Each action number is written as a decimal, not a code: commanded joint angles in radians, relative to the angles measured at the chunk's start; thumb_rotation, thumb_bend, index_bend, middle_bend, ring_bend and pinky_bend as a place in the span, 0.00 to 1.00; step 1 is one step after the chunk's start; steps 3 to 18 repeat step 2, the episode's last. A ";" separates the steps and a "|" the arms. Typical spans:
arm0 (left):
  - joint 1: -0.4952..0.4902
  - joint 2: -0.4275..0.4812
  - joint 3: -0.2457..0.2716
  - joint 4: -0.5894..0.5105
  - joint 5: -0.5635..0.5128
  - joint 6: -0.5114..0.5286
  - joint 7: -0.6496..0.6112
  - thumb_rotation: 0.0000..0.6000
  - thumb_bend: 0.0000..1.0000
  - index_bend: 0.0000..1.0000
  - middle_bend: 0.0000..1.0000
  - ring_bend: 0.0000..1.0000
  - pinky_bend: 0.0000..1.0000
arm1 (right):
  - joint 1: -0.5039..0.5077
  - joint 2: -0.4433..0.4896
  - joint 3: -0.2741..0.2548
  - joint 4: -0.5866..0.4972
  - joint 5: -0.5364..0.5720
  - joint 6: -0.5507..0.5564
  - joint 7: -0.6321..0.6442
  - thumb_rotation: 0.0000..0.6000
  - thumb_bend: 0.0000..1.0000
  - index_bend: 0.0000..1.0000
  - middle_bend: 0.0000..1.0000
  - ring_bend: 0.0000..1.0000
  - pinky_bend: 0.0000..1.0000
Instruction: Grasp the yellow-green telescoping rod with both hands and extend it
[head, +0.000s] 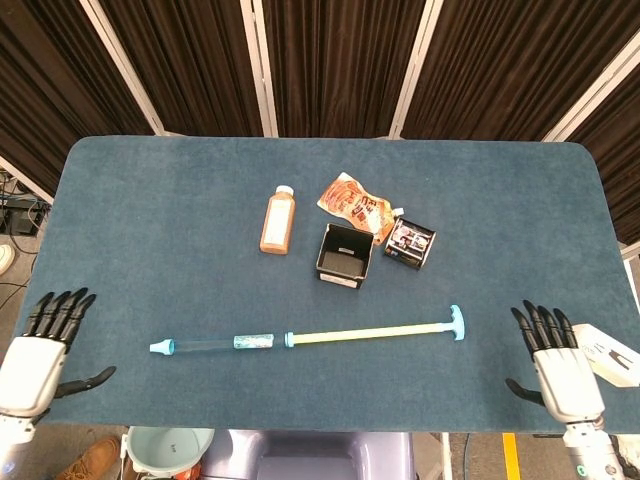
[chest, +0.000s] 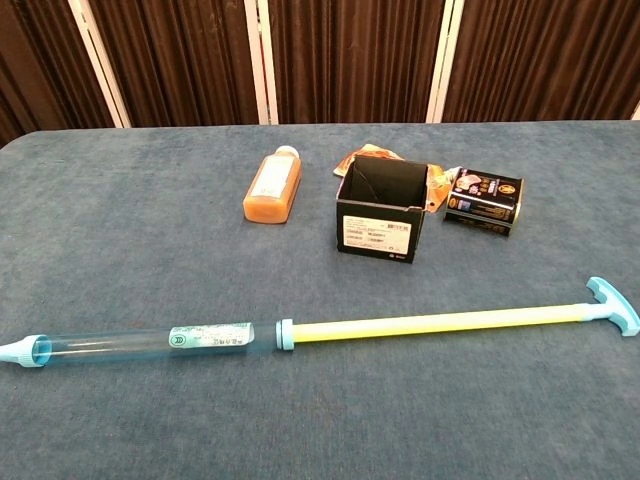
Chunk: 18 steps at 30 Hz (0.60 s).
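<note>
A blue-carpeted table (head: 150, 200) fills most of the head view, with dark curtains across the top of the frame. The telescoping rod (head: 340, 332) lies flat on it in the lower middle, running left to right and drawn out long: a clear blue tube makes up its left part, a yellow-green shaft its right part, ending in a blue T-handle at the right. Neither hand touches it. The left hand (head: 35, 350) sits at the lower left corner of the frame, fingers straight and spread, holding nothing. The right hand (head: 558, 362) sits at the lower right, well apart from the T-handle, fingers likewise spread and empty. Above the rod at mid-frame stand an open black box (head: 344, 254), an orange bottle (head: 278, 220) lying to its left, a printed pouch (head: 355, 201) and a small dark carton (head: 410, 243) to its right. A white packet (head: 610, 352) lies at the right edge.
</note>
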 joint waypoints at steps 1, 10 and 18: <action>0.016 -0.006 -0.006 0.051 0.026 0.008 -0.023 1.00 0.07 0.04 0.04 0.04 0.05 | -0.005 0.006 0.005 -0.004 -0.016 0.002 0.020 1.00 0.00 0.00 0.00 0.00 0.00; 0.017 -0.010 -0.009 0.056 0.027 0.009 -0.023 1.00 0.07 0.04 0.04 0.04 0.05 | -0.004 0.006 0.007 -0.003 -0.015 -0.002 0.022 1.00 0.00 0.00 0.00 0.00 0.00; 0.017 -0.010 -0.009 0.056 0.027 0.009 -0.023 1.00 0.07 0.04 0.04 0.04 0.05 | -0.004 0.006 0.007 -0.003 -0.015 -0.002 0.022 1.00 0.00 0.00 0.00 0.00 0.00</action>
